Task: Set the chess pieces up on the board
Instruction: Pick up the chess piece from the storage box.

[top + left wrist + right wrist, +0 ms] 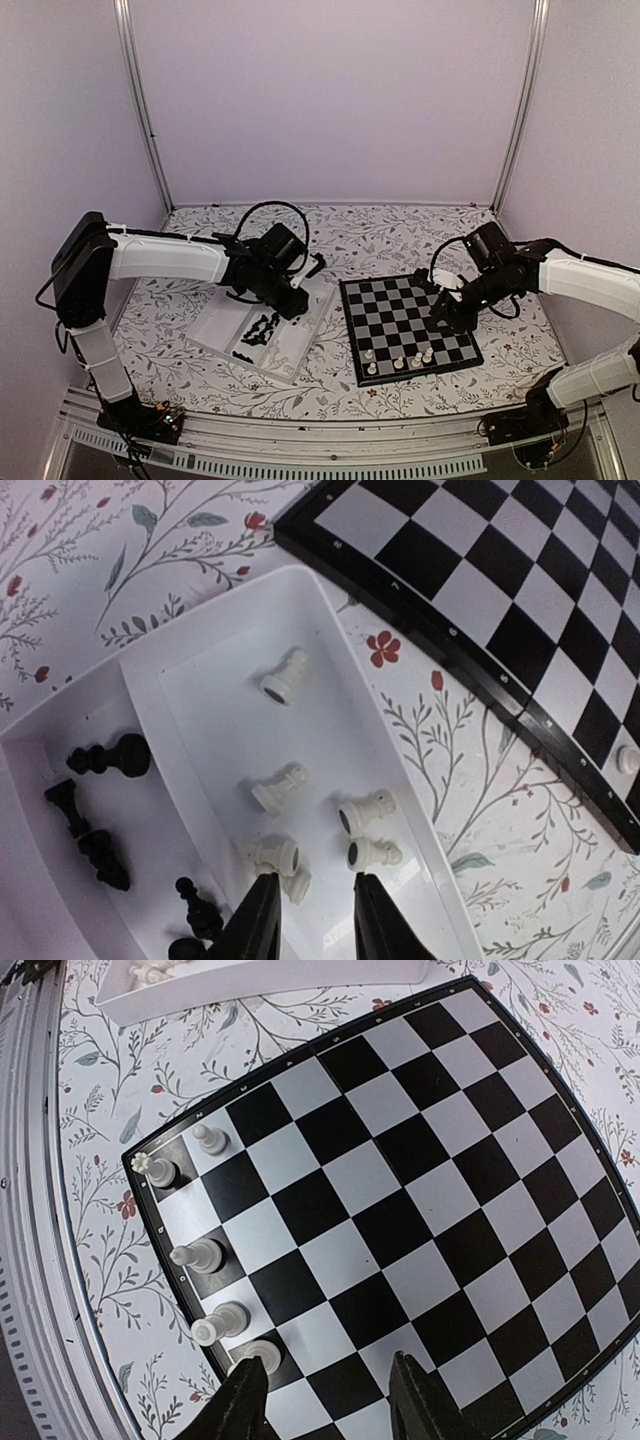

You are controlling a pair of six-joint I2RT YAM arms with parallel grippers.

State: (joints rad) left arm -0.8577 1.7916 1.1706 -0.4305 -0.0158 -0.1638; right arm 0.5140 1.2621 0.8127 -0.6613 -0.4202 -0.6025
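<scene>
The board [405, 322] lies right of centre, with several white chess pieces [398, 361] standing along its near edge. My right gripper [441, 318] hovers open over the board's right part. In the right wrist view its jaws [330, 1380] are apart over bare squares, and the left finger stands beside an upright white piece [258, 1350]. My left gripper [314, 885] is open over the tray's white compartment. A small white piece [297, 884] lies against its left fingertip, and another white piece [375, 854] lies by the right one. Black pieces [110, 758] lie in the neighbouring compartment.
The white plastic tray [300, 352] sits left of the board on the flowered tablecloth, split into three compartments. More white pieces [285, 676] lie loose on their sides in it. Walls close the table at the back and both sides.
</scene>
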